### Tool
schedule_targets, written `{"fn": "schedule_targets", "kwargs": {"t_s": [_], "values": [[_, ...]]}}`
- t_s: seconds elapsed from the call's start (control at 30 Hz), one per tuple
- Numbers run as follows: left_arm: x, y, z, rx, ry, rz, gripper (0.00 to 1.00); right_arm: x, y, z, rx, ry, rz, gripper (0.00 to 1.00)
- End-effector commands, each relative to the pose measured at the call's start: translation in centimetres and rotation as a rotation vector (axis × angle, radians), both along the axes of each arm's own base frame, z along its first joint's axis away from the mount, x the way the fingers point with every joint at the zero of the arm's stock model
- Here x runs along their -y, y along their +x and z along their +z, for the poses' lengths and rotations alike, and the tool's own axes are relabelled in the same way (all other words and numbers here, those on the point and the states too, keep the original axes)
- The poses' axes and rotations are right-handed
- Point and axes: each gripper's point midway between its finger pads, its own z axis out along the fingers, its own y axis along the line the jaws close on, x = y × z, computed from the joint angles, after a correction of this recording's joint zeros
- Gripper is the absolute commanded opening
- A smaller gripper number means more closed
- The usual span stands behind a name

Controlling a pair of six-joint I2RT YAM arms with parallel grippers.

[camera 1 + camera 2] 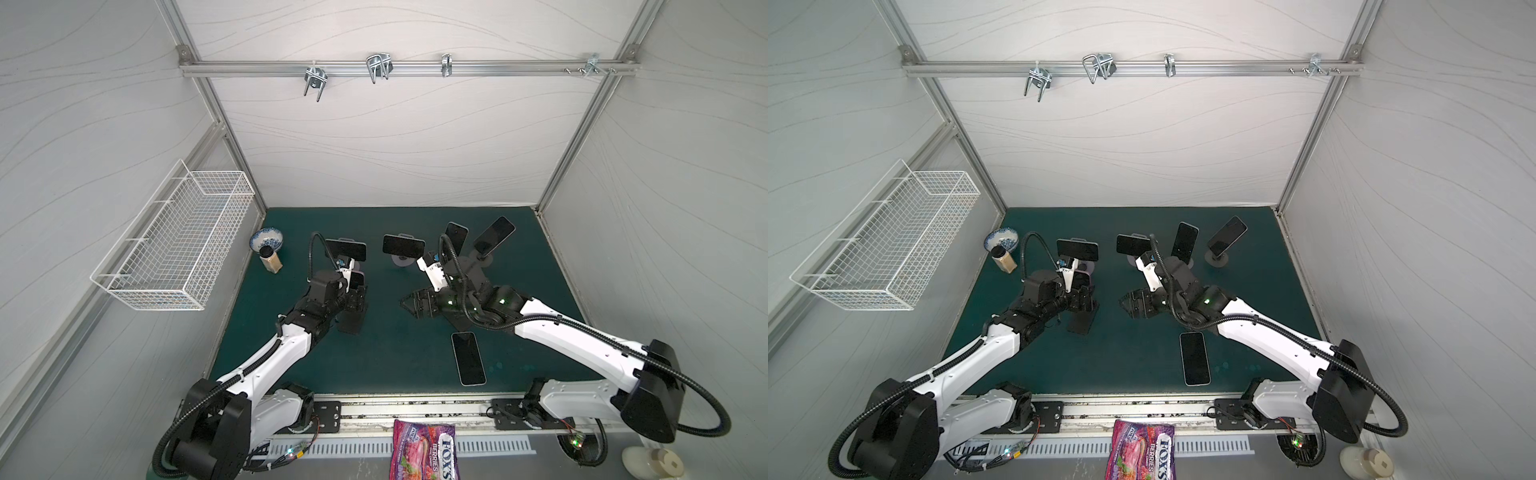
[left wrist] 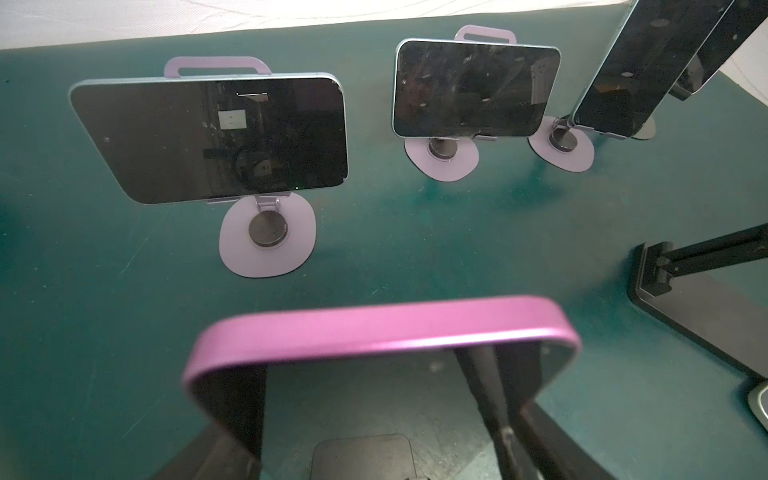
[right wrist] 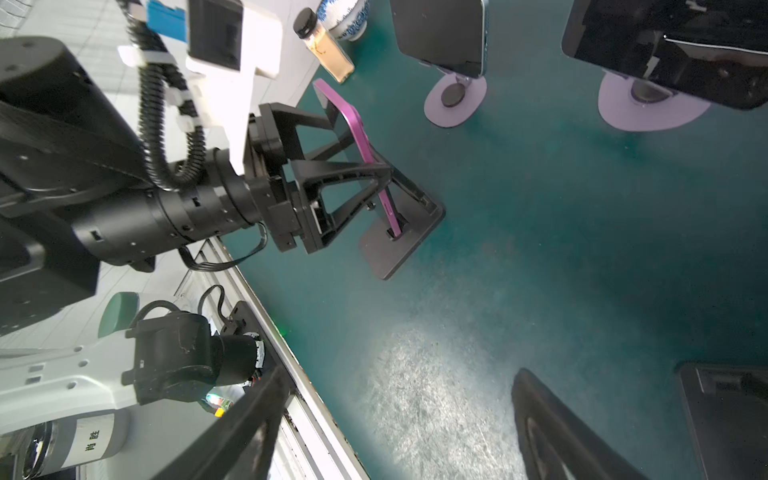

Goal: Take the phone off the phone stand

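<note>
The left gripper (image 3: 358, 145) has its black fingers (image 3: 340, 169) set either side of the purple-edged phone (image 2: 382, 332), one at each long side edge. They sit right up against it, though I cannot tell whether they are actually pinching it. The phone leans back in its black phone stand (image 3: 395, 249), its foot in the stand's lip, and the stand sits on the green table mat (image 1: 395, 365) a little left of the middle. Beyond it, toward the back edge, a landscape phone (image 1: 345, 250) and a second landscape phone (image 1: 403, 245) sit on lilac stands (image 2: 268, 241). A tilted phone (image 1: 456, 237) and a further tilted phone (image 1: 494, 235) stand nearer the back right corner. The right gripper (image 1: 410, 306) hangs near the mat's middle, apart from the phone stand, its fingers spread wide over bare mat. A flat phone (image 1: 468, 358) lies screen up near the front edge. A blue-and-white bowl (image 1: 267, 239) and a black-capped jar (image 1: 272, 262) stand together in the back left corner.
</note>
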Motion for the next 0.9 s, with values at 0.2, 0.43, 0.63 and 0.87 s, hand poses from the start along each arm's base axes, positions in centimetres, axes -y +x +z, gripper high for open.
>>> {"fn": "schedule_targets", "kwargs": {"t_s": [0.2, 0.43, 0.63, 0.87], "values": [[0.0, 0.4, 2.7, 0.082, -0.005, 0.005, 0.79, -0.2, 0.0, 1.2, 0.027, 0.002, 0.008, 0.86], [-0.2, 0.3, 3.3, 0.099, -0.001, 0.005, 0.77, -0.9, -0.8, 0.5, 0.013, -0.006, 0.034, 0.86], [0.0, 0.2, 3.1, 0.092, -0.008, 0.001, 0.82, -1.6, -1.4, 0.3, 0.014, -0.013, 0.053, 0.86], [0.3, 0.5, 2.4, 0.073, -0.003, 0.001, 0.88, -1.2, -1.3, 0.0, 0.026, -0.029, 0.043, 0.86]]}}
